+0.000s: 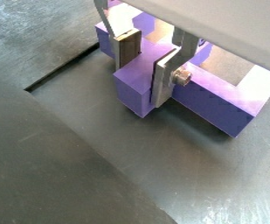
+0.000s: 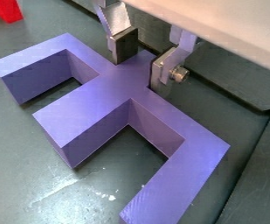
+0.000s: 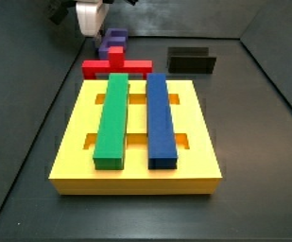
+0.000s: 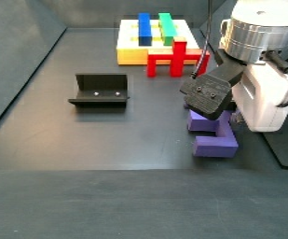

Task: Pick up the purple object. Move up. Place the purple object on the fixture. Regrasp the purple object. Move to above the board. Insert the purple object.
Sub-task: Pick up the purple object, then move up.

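Note:
The purple object [image 1: 140, 94] [image 2: 107, 105] lies flat on the dark floor, its crossbar and arms spread out around a central stem. My gripper [image 1: 145, 73] [image 2: 143, 59] is down over it, the silver fingers [image 1: 127, 51] pressed against both sides of the stem, shut on it. In both side views the purple object [image 3: 114, 40] [image 4: 213, 140] sits under the gripper [image 3: 92, 19] [image 4: 213, 105], past the red block from the board. The black fixture [image 3: 193, 61] [image 4: 99, 91] stands apart, with nothing in it. The yellow board [image 3: 73, 161] [image 4: 130, 53] carries a green bar [image 3: 112, 118] and a blue bar [image 3: 161, 118].
A red cross-shaped block [image 3: 116, 66] [image 4: 171, 58] lies between the purple object and the board. The dark enclosure walls rise at the sides. A narrow seam [image 1: 61, 70] runs in the floor beside the purple object.

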